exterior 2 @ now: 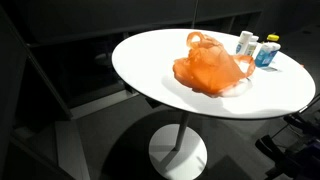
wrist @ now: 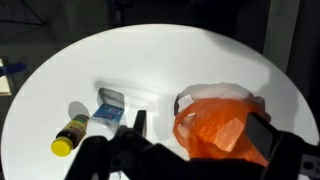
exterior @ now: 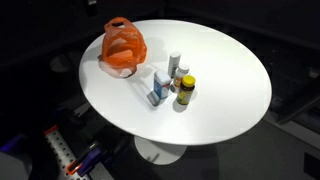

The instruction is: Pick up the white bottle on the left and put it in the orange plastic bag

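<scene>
The orange plastic bag (exterior: 122, 48) lies on the round white table (exterior: 225, 110), its mouth open; it also shows in the other exterior view (exterior 2: 210, 65). Beside it stands a cluster of small bottles: a white bottle (exterior: 175, 62), a second white one (exterior: 184, 73), a blue-and-white bottle (exterior: 160, 89) and a yellow bottle (exterior: 185, 91). In the wrist view my gripper (wrist: 200, 128) is open and empty, high above the table, with the orange bag (wrist: 222, 125) seen between its fingers. The yellow bottle (wrist: 70, 135) and the blue-and-white bottle (wrist: 108, 110) lie to its left. The gripper is out of both exterior views.
The table stands on a single white pedestal foot (exterior 2: 180, 152). The surroundings are dark. Part of the robot base with coloured parts (exterior: 70, 155) shows below the table edge. The table's far right part (exterior: 240, 70) is bare.
</scene>
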